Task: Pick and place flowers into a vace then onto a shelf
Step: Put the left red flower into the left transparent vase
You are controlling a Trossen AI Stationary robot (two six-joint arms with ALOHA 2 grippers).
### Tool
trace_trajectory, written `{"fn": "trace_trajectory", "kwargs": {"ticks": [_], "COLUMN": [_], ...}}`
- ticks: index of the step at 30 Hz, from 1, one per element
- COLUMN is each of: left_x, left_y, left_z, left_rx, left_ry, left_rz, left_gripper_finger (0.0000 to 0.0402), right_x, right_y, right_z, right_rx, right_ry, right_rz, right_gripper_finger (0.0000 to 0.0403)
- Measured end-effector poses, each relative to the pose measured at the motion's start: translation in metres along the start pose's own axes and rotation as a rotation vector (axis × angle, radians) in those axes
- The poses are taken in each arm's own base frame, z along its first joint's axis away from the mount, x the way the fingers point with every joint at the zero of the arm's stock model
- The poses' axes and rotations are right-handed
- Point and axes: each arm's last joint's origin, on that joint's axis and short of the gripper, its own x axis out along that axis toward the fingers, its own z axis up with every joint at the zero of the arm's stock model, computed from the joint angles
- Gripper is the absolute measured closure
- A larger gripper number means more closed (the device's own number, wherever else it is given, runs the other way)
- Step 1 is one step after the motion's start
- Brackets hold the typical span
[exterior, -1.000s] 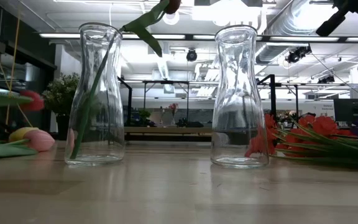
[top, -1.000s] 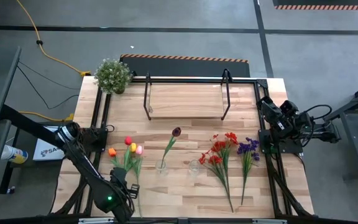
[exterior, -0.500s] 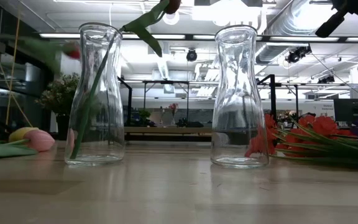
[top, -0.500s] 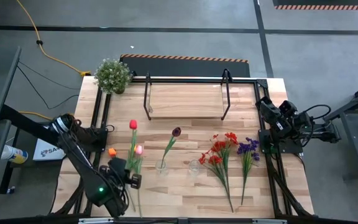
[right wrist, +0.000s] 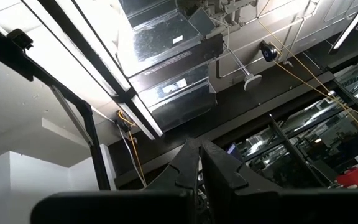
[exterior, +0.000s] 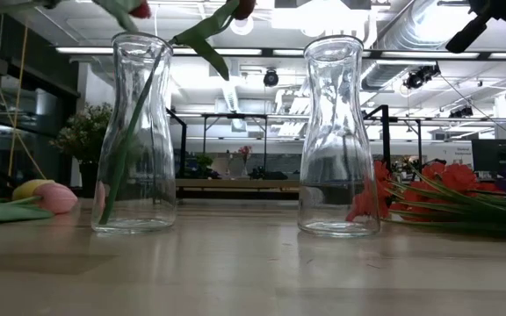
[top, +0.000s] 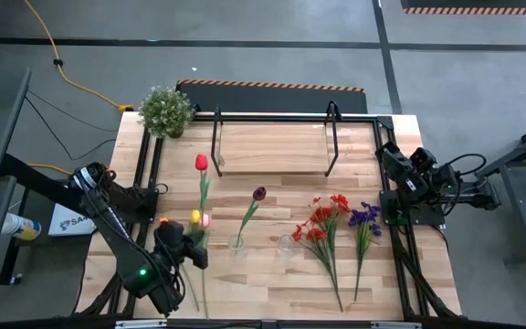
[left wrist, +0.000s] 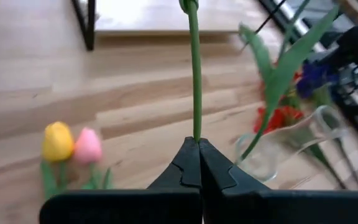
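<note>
My left gripper (top: 193,249) is near the table's front left, shut on a red tulip (top: 201,163). The tulip's head points at the shelf (top: 272,146) and shows high up in the low view (exterior: 139,9). Yellow (left wrist: 57,140) and pink (left wrist: 88,145) tulips lie on the table beside the gripper. A maroon tulip (top: 259,194) stands with its stem in the left glass vase (exterior: 139,132). The second vase (exterior: 339,132) holds nothing. Red sprays (top: 322,224) and purple sprays (top: 365,217) lie at the right. My right gripper (right wrist: 199,152) waits shut at the table's right edge, pointing up. My left gripper pinches the red tulip's green stem (left wrist: 196,132) between its two fingertips, far down from the blossom. The fingers come slanting from the table's near side, and the stem runs straight on from them toward the far edge. The blossom end is lifted clear of the table.
A bushy potted plant (top: 165,110) stands at the far left corner. The shelf's black frame loops (top: 217,142) rise at its ends. An orange tulip (top: 164,220) lies by the left rail. Bare planks lie in front of the two vases.
My left gripper has risen and tipped upward, staying shut. The red tulip has come up out of the pile of tulips. Its head has swung toward the far edge and upward, while the yellow and pink tulips stayed on the table.
</note>
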Motion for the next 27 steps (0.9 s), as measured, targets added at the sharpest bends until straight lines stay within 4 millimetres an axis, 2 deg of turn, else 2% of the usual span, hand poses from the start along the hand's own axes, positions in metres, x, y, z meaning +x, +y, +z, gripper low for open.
{"fn": "trace_trajectory", "kwargs": {"ticks": [27], "left_x": [-0.005], "left_y": [-0.015], "left_z": [0.007], "left_rx": [0.021], "left_ry": [-0.369], "left_rz": [-0.397], "left_gripper_finger": [0.0381], "right_x": [0.000], "right_y": [0.000], "right_z": [0.000], "right_rx": [0.018], "right_ry": [0.001], "right_rz": [0.000], "right_gripper_finger": [0.0391]}}
